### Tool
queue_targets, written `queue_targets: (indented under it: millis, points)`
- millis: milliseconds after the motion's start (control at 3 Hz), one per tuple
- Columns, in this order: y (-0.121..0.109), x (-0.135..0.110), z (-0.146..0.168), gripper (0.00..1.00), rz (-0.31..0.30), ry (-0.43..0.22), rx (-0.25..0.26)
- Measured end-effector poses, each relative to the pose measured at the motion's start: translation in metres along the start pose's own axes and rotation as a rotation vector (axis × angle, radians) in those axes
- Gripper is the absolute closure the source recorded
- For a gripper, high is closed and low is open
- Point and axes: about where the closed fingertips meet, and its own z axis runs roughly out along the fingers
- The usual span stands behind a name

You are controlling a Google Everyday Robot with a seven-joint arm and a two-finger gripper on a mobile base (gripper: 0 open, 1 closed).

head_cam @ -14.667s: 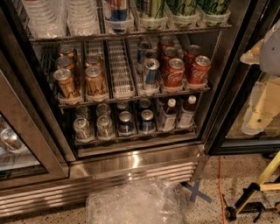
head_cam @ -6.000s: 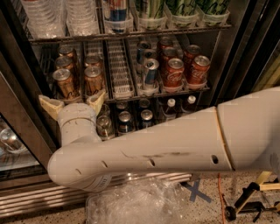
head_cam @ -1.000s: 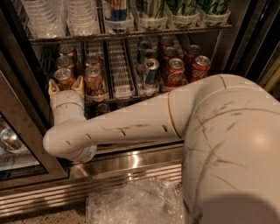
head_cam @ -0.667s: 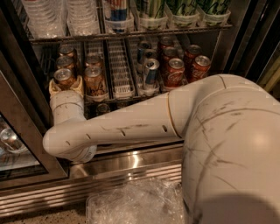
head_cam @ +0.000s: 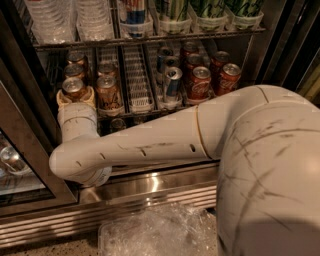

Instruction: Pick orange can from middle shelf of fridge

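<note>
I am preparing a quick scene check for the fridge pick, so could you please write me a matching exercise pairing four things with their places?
Things:
1. gripper
2. red cans
3. tall green cans
4. blue-and-silver can

Places:
A. upper shelf, right side
B. middle shelf, rightmost lanes
C. at the front orange can, leftmost lane of the middle shelf
D. front of the lane just right of the empty lane

Pairs: 1-C, 2-B, 3-A, 4-D
</note>
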Motion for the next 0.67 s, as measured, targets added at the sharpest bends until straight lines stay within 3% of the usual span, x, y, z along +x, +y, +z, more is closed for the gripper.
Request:
queue_targets:
  millis: [667]
  points:
    - [0.0016, -0.0104, -0.0056, 1.00, 0.019, -0.014, -0.023]
